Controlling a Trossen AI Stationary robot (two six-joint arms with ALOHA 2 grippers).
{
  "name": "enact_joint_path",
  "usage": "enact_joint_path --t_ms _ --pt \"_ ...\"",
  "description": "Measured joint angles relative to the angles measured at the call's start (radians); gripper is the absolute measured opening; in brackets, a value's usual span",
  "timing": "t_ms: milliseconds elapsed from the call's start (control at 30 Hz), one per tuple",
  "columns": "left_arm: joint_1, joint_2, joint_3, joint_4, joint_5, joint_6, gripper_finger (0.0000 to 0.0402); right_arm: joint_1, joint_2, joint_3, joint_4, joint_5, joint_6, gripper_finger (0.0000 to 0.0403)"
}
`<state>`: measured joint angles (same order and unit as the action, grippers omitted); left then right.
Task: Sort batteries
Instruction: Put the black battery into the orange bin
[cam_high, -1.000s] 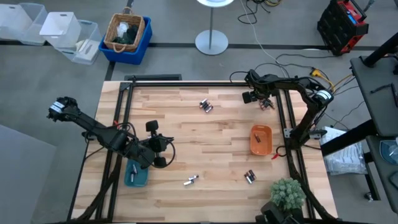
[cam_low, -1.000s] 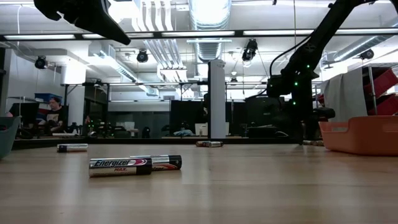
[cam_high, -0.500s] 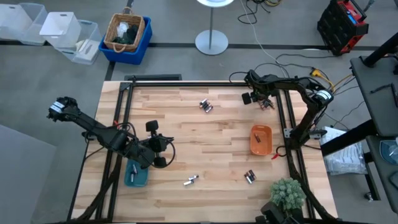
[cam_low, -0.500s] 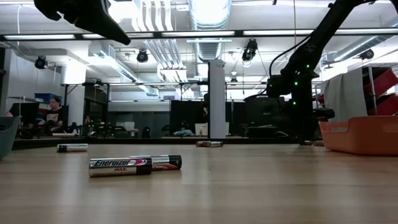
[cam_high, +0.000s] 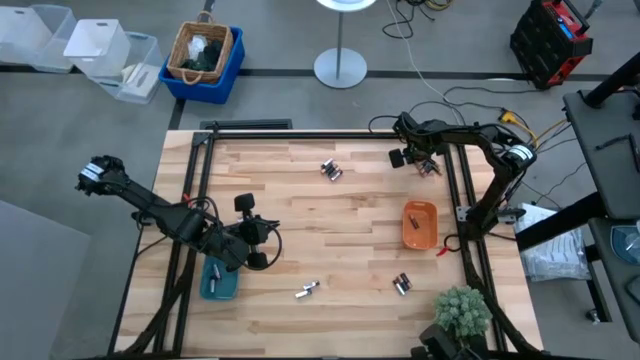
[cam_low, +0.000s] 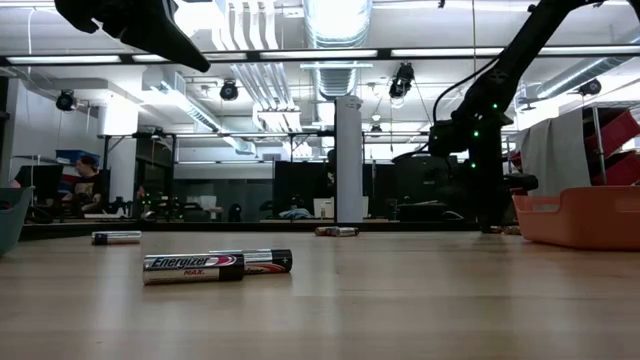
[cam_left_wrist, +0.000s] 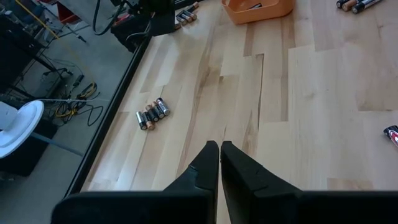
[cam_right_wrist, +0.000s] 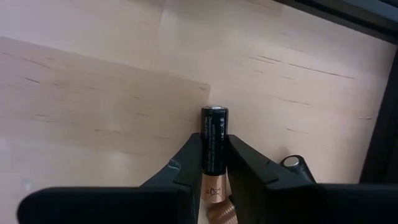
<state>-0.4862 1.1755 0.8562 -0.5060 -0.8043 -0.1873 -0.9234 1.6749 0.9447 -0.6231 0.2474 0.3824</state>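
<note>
Right gripper, at the tabletop's far right corner, pinches one black-and-copper battery between its two fingers, the cell's long axis running straight out along the fingers with its flat silver cap foremost; another loose cell lies just beside it. By my reading the coming move turns on the orange tray, which sits near the right edge, nearer the front than this gripper. Left gripper, fingers pressed together and empty, hangs left of the tabletop's centre, about midway between front and back, beside the teal tray.
</note>
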Motion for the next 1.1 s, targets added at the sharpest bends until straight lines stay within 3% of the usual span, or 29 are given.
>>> enact_joint_path --t_ms 367,733,1100 --pt "0.000 0.000 0.000 0.001 0.000 0.004 0.0000 -0.006 -0.017 -0.003 -0.007 -0.001 0.000 0.0054" --pt "0.000 0.000 0.000 0.013 0.000 0.014 0.0000 -0.007 -0.126 -0.003 -0.005 -0.001 -0.001 0.0054" --pt "0.000 0.000 0.000 0.014 0.000 0.019 0.0000 0.020 -0.308 -0.002 -0.060 -0.158 -0.014 0.0054"
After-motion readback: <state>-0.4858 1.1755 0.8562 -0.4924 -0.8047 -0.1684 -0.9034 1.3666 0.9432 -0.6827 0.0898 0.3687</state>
